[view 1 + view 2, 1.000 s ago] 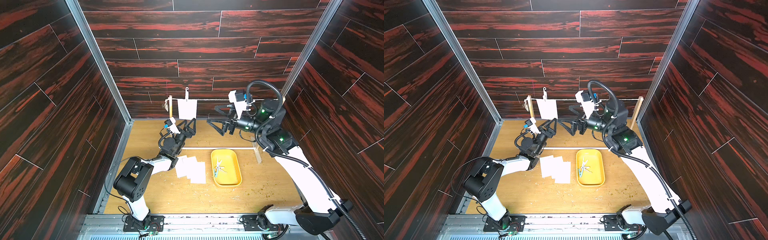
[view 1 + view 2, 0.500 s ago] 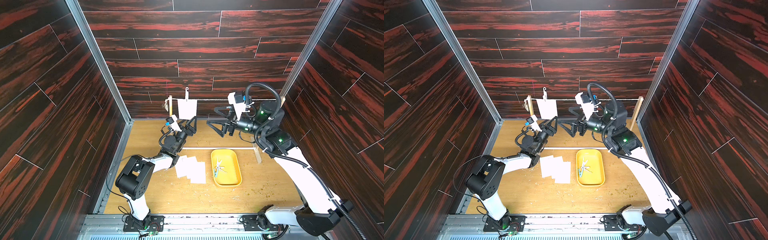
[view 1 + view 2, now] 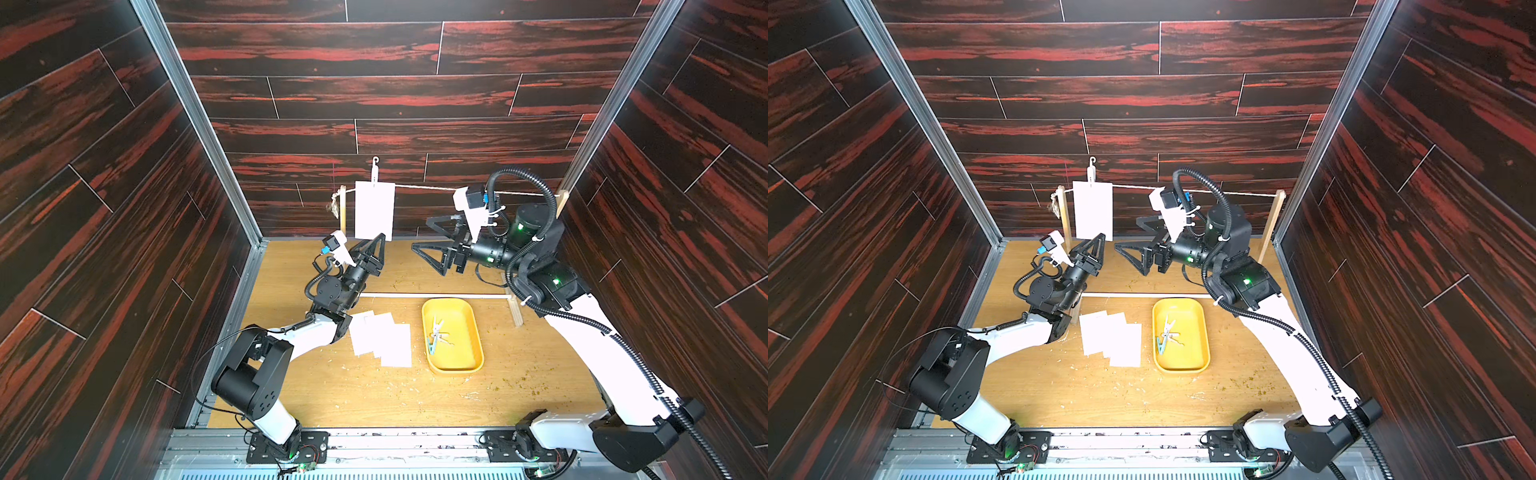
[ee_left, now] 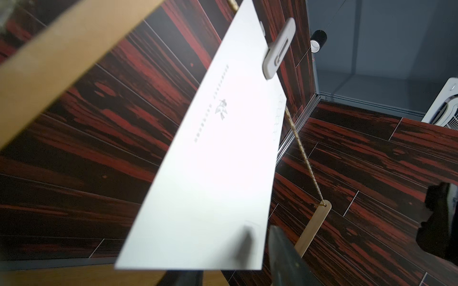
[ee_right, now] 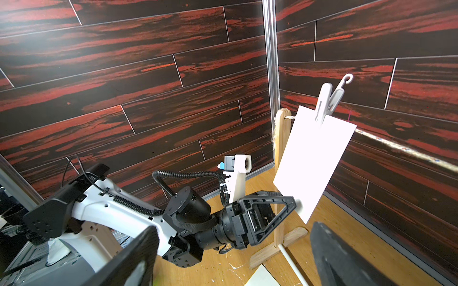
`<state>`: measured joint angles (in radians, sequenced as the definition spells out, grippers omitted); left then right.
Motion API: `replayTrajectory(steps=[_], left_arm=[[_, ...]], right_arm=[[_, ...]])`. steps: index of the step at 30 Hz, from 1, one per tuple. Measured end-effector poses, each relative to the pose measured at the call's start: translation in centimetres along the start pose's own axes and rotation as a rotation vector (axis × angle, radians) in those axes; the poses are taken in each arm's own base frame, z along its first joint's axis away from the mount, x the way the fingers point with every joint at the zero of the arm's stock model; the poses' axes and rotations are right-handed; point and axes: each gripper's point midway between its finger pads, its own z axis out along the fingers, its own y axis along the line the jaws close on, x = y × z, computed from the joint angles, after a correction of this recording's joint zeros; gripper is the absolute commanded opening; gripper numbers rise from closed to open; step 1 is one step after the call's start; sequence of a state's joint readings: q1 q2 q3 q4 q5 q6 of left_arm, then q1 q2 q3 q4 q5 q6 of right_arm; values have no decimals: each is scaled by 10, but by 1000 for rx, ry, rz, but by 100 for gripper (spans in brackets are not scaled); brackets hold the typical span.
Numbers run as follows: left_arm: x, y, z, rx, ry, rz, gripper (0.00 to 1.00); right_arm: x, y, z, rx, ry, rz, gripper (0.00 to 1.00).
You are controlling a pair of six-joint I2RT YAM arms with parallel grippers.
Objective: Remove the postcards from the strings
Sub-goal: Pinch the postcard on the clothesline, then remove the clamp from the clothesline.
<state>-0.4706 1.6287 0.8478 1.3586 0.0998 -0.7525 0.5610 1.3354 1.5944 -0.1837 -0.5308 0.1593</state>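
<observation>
Beneath the string (image 3: 424, 188), left gripper (image 3: 380, 237) angled up to a corner of the postcard (image 3: 374, 210), clamp unclear; right gripper (image 3: 422, 232) level, agape.

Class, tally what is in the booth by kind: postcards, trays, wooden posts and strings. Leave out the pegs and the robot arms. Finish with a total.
Postcards: 4 (1 hanging, 3 lying flat)
Tray: 1
Posts: 2
String: 1
Total: 8
</observation>
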Motion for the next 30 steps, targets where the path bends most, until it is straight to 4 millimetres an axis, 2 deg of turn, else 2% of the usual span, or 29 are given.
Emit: replayTrajectory(steps=[1,4,9,21,25,30], left_arm=[[-1,-2,0,7,1,-8,22],[-5,-7,-1,18,-7,-12,15],[-7,-9,-5,17,-11,-20,0],[2,1,-14,-8,19,-37,0],[2,0,-14,-2,23,-41,0],[3,0,-15,-1,26,-44,0]], right_arm=[[0,0,1,0,1,0,99],[-5,-4,6,-1,-4,-5,99],[-19,-15,23,-2,-15,-18,99],[-62,-58,84,-33,-67,-34,99],[-70,-80,102,-51,-91,-15,98],[-71,-109,114,-74,-124,42,99]])
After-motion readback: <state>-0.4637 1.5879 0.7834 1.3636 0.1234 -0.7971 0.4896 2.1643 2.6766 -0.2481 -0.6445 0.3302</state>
